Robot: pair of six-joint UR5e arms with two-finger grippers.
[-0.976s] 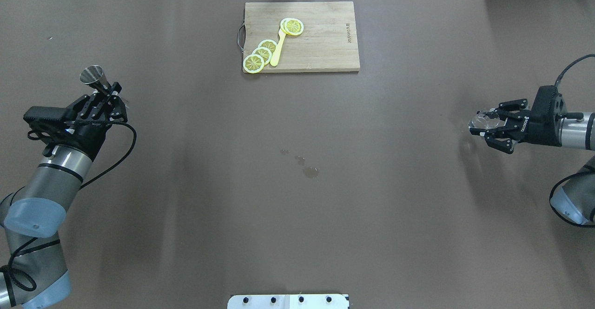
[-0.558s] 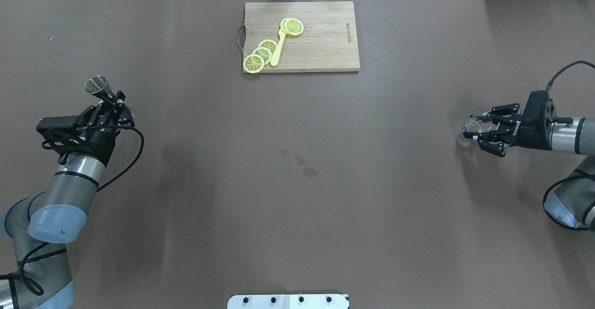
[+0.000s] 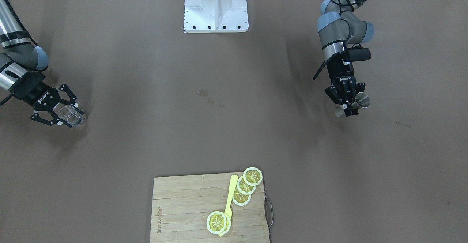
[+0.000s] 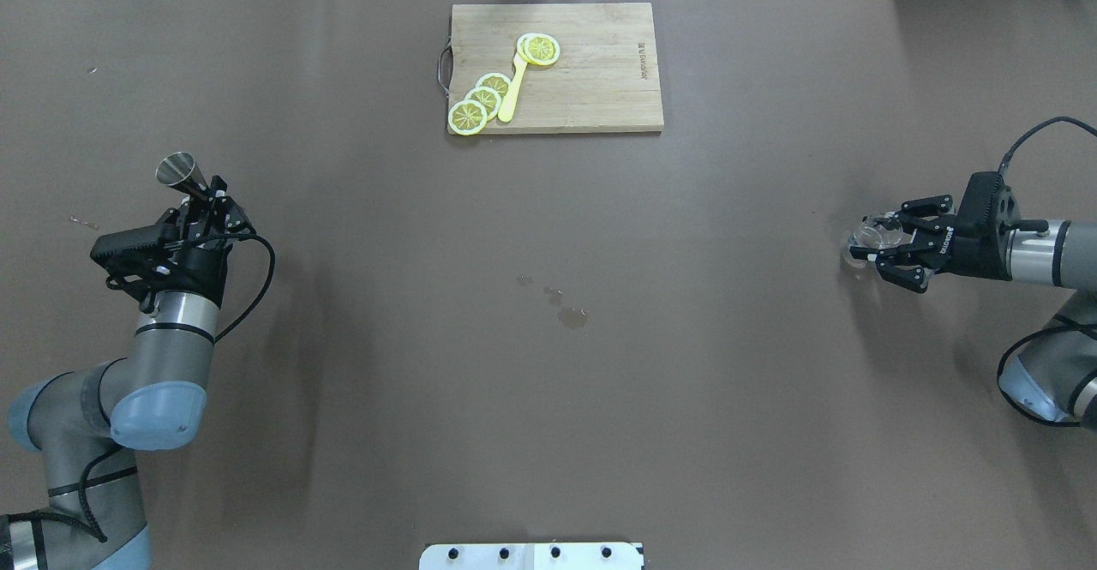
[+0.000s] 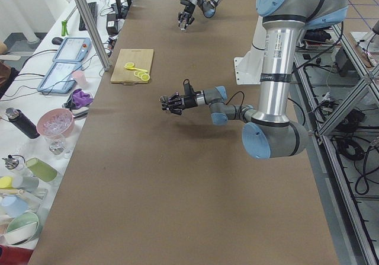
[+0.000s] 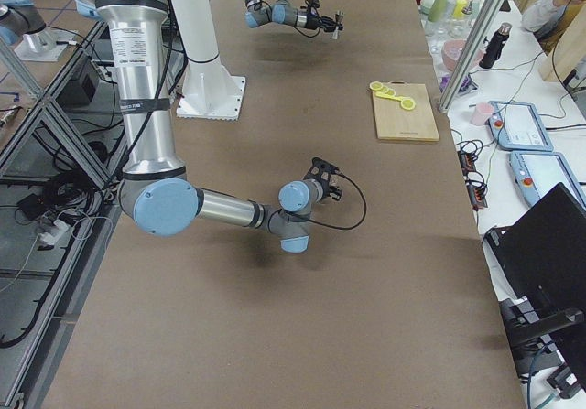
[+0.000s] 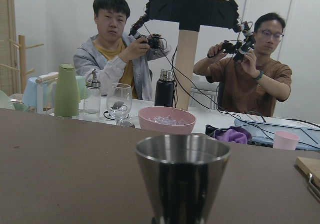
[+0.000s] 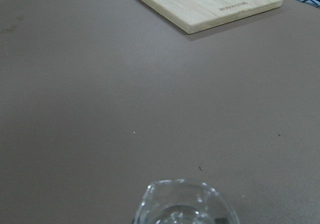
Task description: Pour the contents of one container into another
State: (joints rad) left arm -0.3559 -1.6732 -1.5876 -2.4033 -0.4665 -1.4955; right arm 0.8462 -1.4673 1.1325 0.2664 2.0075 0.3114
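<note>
Brown sheeting covers a wide table (image 4: 548, 433), seen from above. At far left, the left gripper (image 4: 208, 204) reaches out level, its fingers pinched tight on the narrow waist of a steel jigger (image 4: 176, 169). The jigger's wide mouth stands clear beyond the fingertips, and the left wrist view shows that mouth facing up. At the middle of the table's far edge lies a wooden board (image 4: 600, 81). It carries lemon slices (image 4: 468, 117) on its left part, with a yellow utensil (image 4: 512, 94) lying among them. Nearer the table's centre, well apart from both arms, a few small wet spots (image 4: 572, 318) mark the sheeting. At far right, the right gripper (image 4: 883, 249) reaches in slanting down, its fingers spread partway and closed round a clear glass (image 4: 867, 236). The glass sits between the fingertips, and the right wrist view shows its open rim at the bottom of the frame. Jigger and glass are well apart, at opposite ends of the table.
</note>
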